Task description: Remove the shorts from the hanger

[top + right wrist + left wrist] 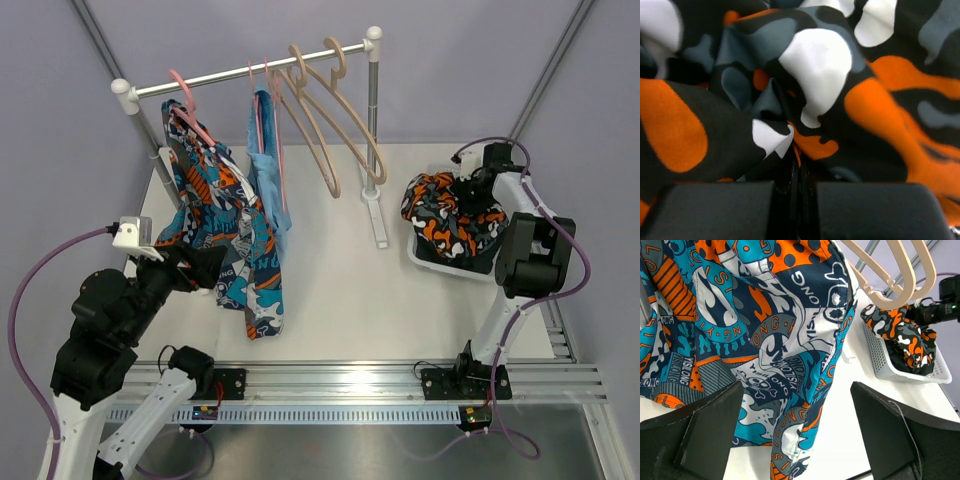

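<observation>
The left gripper (796, 390) stands with its jaws spread wide and holds nothing. It hovers just in front of the lower part of the teal, blue and orange patterned cloth garment (225, 235). The right gripper (796, 162) is closed tight, with a fold of the orange, black and white camouflage-patterned fabric shorts (445, 215) pinched between its fingers.

We record the following, by size:

The white tabletop (350, 290) carries everything.

The clothes rack with a white rail and metal posts (220, 72) stands at the far side.

The patterned garment hangs from a pink hanger (190, 105) near the rail's left end.

The plain light blue cloth garment (268, 180) hangs just beside it, on a second pink hanger (262, 100).

The white perforated plastic basket (880, 360) sits on the table to the right of the rack. The camouflage shorts lie heaped inside it, off any hanger. Dark cloth (897, 357) shows beneath them; we cannot tell what garment it is.

Two bare beige wooden hangers (335, 120) hang towards the rail's right end.
</observation>
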You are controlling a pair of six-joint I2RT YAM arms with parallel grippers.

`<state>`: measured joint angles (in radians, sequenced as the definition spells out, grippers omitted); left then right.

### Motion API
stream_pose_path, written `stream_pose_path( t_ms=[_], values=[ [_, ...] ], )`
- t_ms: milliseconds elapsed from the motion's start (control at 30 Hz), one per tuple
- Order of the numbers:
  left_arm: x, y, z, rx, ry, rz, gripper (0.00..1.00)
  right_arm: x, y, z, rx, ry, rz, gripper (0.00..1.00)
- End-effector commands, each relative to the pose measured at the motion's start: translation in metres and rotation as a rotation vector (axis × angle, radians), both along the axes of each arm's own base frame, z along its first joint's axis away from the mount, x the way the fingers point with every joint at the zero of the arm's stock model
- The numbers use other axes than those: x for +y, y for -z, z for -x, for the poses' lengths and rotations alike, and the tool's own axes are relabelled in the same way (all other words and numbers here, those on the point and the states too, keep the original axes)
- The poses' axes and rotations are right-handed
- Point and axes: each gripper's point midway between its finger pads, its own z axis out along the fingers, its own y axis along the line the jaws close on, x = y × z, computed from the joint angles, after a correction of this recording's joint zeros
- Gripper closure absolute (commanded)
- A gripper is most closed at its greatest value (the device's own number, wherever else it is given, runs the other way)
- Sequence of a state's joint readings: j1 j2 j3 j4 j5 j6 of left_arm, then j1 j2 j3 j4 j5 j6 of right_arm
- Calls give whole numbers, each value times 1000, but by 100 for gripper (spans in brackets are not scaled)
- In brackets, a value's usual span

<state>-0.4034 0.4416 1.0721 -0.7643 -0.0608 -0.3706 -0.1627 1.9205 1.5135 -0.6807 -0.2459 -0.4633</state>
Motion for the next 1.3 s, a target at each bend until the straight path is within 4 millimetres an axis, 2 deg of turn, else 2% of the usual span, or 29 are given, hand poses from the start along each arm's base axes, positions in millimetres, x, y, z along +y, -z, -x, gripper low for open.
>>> stream_pose_path(
  t_ms=[0, 67, 133, 200, 267, 300, 333, 400, 433, 467, 533, 567, 633, 667, 700, 767, 800, 867, 900, 1033, 1100, 1133, 1167, 1200, 1233, 1267],
  values=[
    [-2, -20, -1, -59, 10, 25, 6, -39, 22, 8, 59, 60, 161, 100],
    [-4, -17, -3, -54, 15, 26, 6, -37, 30, 12, 87, 41, 150, 99],
    [-4, -18, -4, -61, 15, 30, 6, -30, 30, 15, 103, 14, 115, 94],
    [-6, -19, -5, -63, 17, 34, 6, -23, 26, 19, 118, -9, 75, 79],
    [-8, -18, -6, -54, 24, 45, 6, -23, 5, 15, 77, 1, 55, 70],
    [-10, -19, -7, -53, 29, 50, 6, -28, -5, 15, 62, 19, 48, 61],
    [-11, -18, -7, -48, 30, 55, 6, -30, -29, 9, 5, 23, 41, 59],
    [-12, -16, -9, -41, 31, 60, 6, -35, -52, 12, -19, 37, 11, 51],
    [-12, -16, -9, -42, 32, 63, 6, -37, -76, 7, -72, 39, 18, 48],
    [-12, -14, -10, -39, 31, 63, 6, -36, -84, 12, -66, 32, 17, 46],
    [-13, -12, -11, -37, 29, 67, 6, -35, -117, 10, -129, 13, 12, 42],
    [-14, -11, -11, -35, 32, 64, 6, -32, -122, 16, -119, 5, 3, 40],
    [-14, -8, -12, -32, 30, 63, 6, -25, -150, 17, -173, -16, -14, 37],
    [-14, -9, -13, -36, 32, 65, 6, -21, -156, 22, -165, -26, -28, 36],
    [-15, -7, -13, -30, 34, 64, 6, -16, -172, 22, -200, -45, -45, 36],
    [-15, -8, -14, -36, 33, 65, 6, -6, -187, 30, -209, -71, -76, 34],
    [-16, -6, -14, -33, 36, 66, 6, 3, -202, 32, -241, -108, -113, 34],
    [-16, -6, -14, -36, 38, 66, 6, 21, -210, 44, -235, -187, -166, 34],
    [-16, -6, -15, -37, 36, 68, 6, 38, -218, 50, -249, -252, -235, 34],
    [-18, -4, -17, -34, 42, 74, 6, 82, -207, 75, -190, -471, -363, 36],
    [-19, -3, -17, -35, 44, 81, 6, 98, -189, 80, -125, -496, -446, 39],
    [-20, -3, -17, -35, 46, 83, 6, 100, -181, 80, -98, -484, -468, 41],
    [-20, -2, -17, -32, 45, 83, 6, 100, -175, 72, -101, -467, -471, 43],
    [-20, -2, -17, -33, 45, 85, 6, 98, -158, 69, -55, -439, -483, 46],
    [-19, -1, -16, -28, 45, 85, 6, 96, -150, 67, -23, -396, -491, 48],
    [-19, -1, -16, -30, 43, 85, 6, 91, -143, 53, -46, -367, -469, 49]
  ],
)
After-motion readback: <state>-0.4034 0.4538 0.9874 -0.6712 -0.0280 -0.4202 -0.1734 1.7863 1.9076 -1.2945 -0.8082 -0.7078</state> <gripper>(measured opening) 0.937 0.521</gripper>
